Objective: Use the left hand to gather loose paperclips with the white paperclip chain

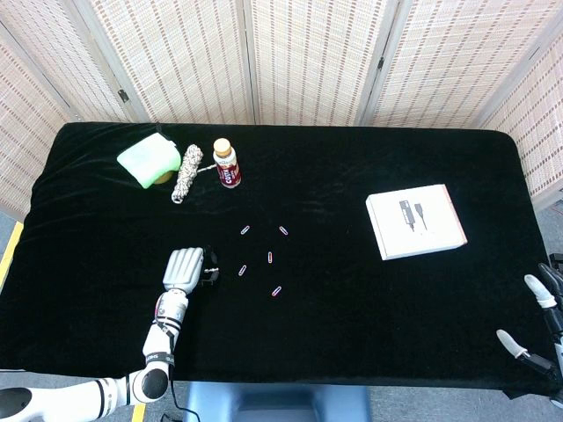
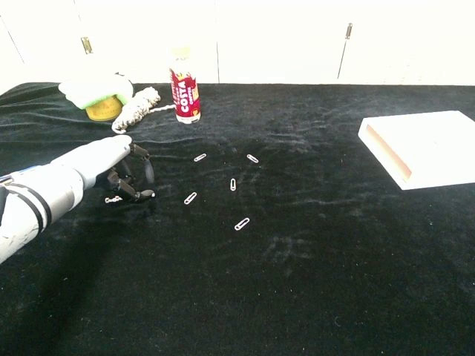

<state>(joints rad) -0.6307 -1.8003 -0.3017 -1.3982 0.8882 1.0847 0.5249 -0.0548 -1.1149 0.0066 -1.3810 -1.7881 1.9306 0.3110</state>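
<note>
My left hand [image 1: 186, 267] hangs over the spot where the white paperclip chain lies, fingers [image 2: 139, 173] curled down around it. Only the chain's left end [image 2: 113, 199] peeks out beneath the hand in the chest view; the head view shows a bit of the chain at the fingertips. Whether the fingers grip the chain is unclear. Several loose paperclips lie to the right of the hand: the nearest [image 1: 242, 270] [image 2: 191, 198], another [image 1: 270, 258] [image 2: 233, 184], and one closer to the front [image 1: 277, 290] [image 2: 242, 223]. My right hand [image 1: 538, 327] sits at the table's front right corner, fingers apart and empty.
At the back left stand a Costa bottle [image 1: 227, 163] [image 2: 185, 95], a speckled roll [image 1: 186, 172] and a green-topped container [image 1: 150, 159]. A white box [image 1: 414, 221] [image 2: 424, 147] lies at the right. The table is covered in black cloth [image 1: 352, 299].
</note>
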